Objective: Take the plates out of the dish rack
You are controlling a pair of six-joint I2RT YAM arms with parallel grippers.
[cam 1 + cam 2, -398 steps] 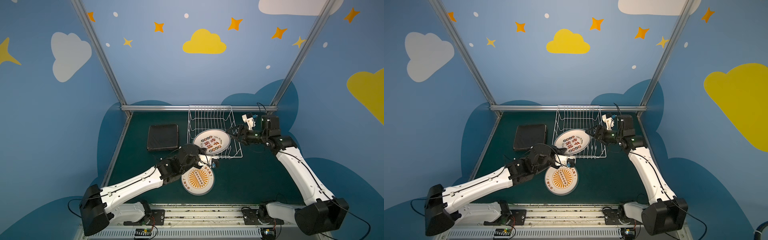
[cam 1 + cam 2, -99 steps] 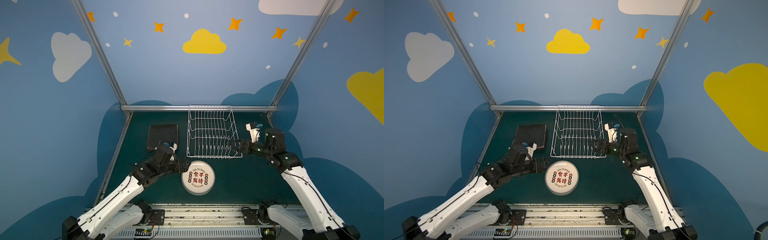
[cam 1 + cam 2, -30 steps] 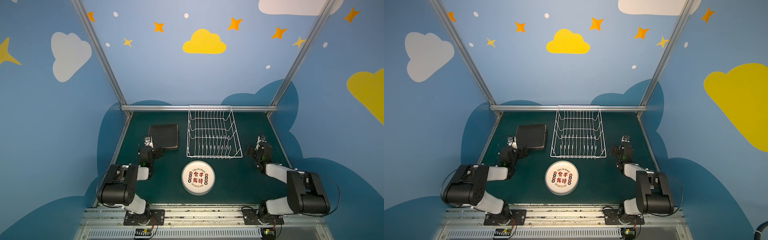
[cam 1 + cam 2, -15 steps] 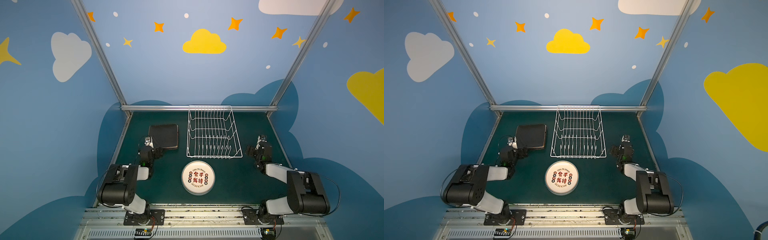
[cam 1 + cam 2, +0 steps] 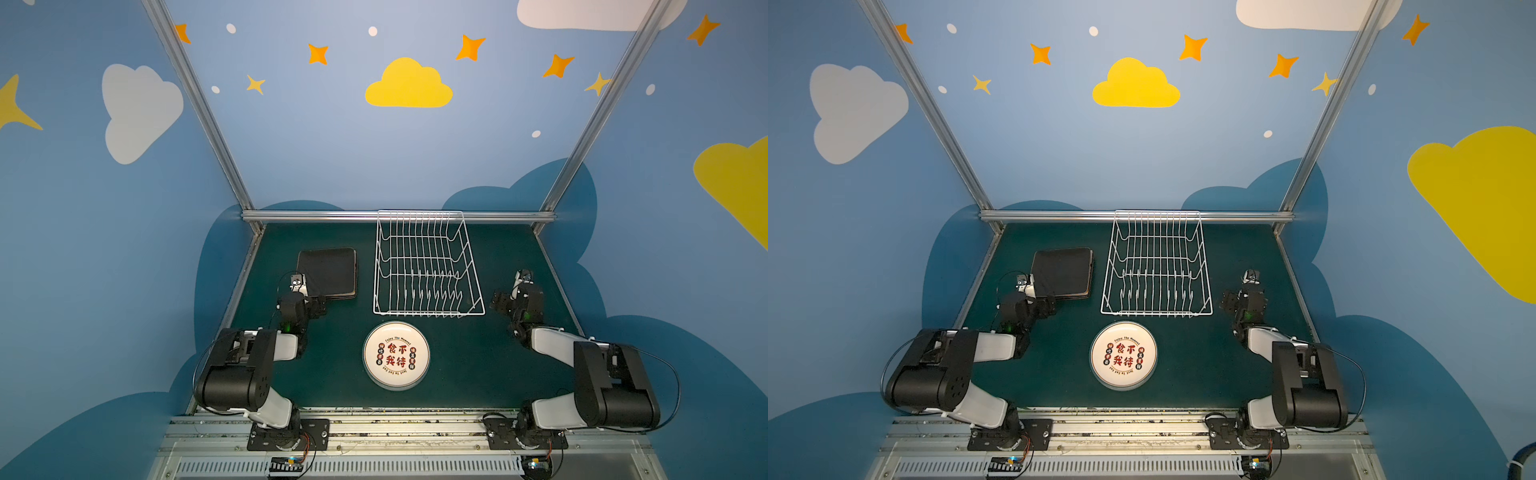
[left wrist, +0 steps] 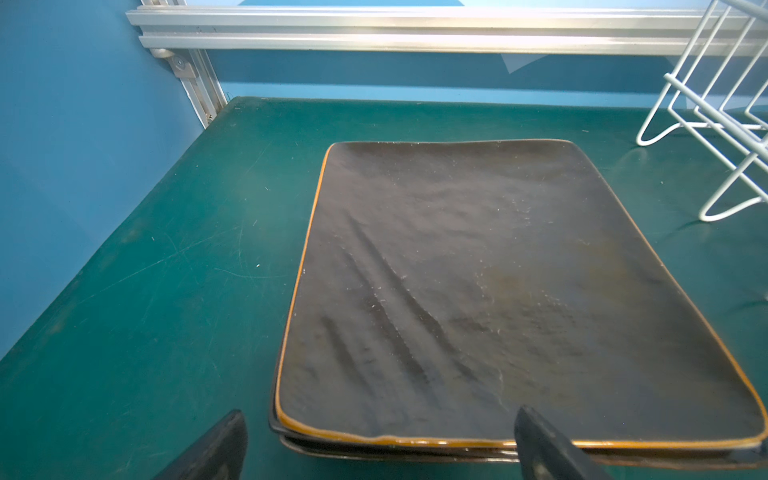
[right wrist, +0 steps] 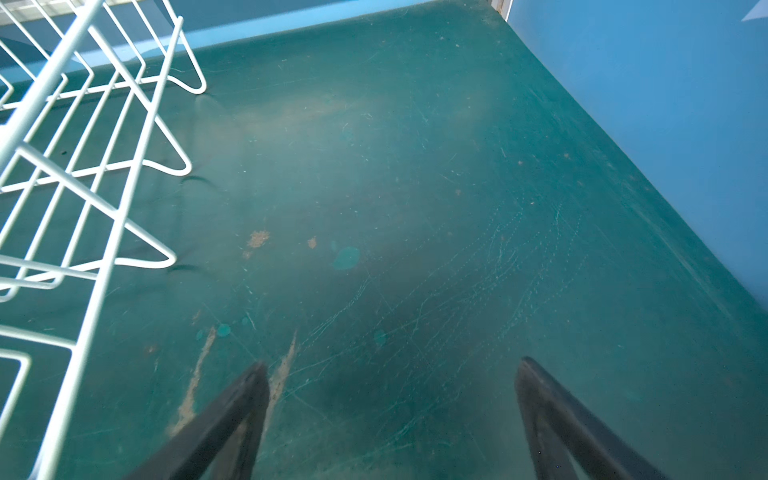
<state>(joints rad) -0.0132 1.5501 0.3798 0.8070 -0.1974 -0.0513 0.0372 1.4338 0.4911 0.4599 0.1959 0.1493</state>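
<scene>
The white wire dish rack (image 5: 428, 266) (image 5: 1156, 266) stands empty at the back middle of the green table. A stack of black rounded-square plates (image 5: 330, 272) (image 5: 1064, 272) lies to its left, filling the left wrist view (image 6: 498, 291). Round white plates with red print (image 5: 396, 355) (image 5: 1123, 355) are stacked in front of the rack. My left gripper (image 5: 315, 305) (image 5: 1045, 308) (image 6: 380, 415) is open and empty at the near edge of the black stack. Right of the rack, my right gripper (image 5: 503, 301) (image 5: 1231, 305) (image 7: 392, 363) hangs open over bare table.
Rack wires show at the edge of both wrist views (image 6: 649, 120) (image 7: 50, 75). A metal rail (image 5: 395, 216) and blue walls close the back and sides. Both arms are folded back near their bases at the front.
Nothing has moved in the last second. Before that, the last round plate left the rack for the front stack, and both arms drew back from the middle.
</scene>
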